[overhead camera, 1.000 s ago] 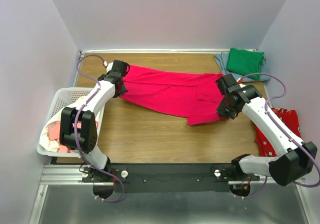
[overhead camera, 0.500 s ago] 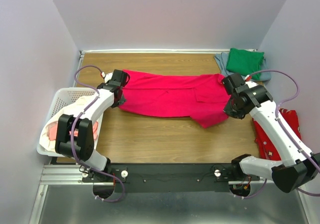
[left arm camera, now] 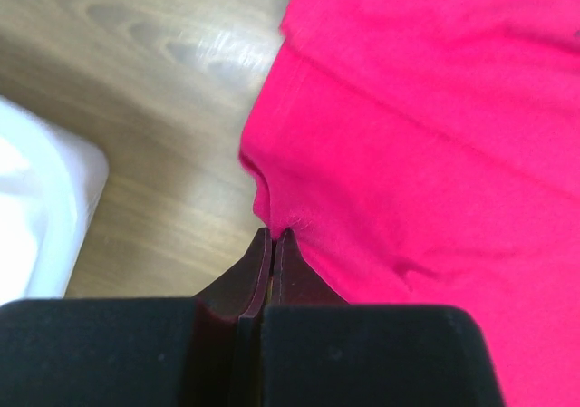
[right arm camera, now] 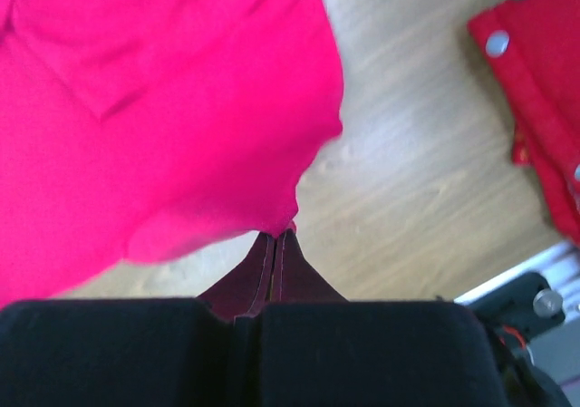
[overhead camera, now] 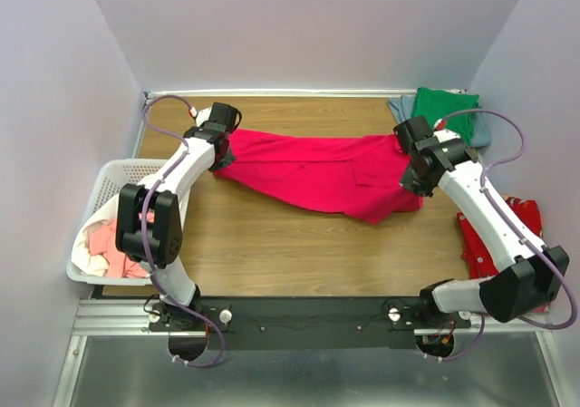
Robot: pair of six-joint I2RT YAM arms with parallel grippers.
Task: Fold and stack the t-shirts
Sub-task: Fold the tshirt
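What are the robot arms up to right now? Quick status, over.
Left claw shut on crimson-pink t-shirt, right claw shut on its other end. Shirt stretched between them over the table. Green t-shirt close behind right claw.

A t-shirt (overhead camera: 308, 164) stretches across the table (overhead camera: 272, 244) between left pincer (left arm camera: 273, 237) and right pincer (right arm camera: 275, 236) (basket (overhead camera: 101, 182) off the left edge).
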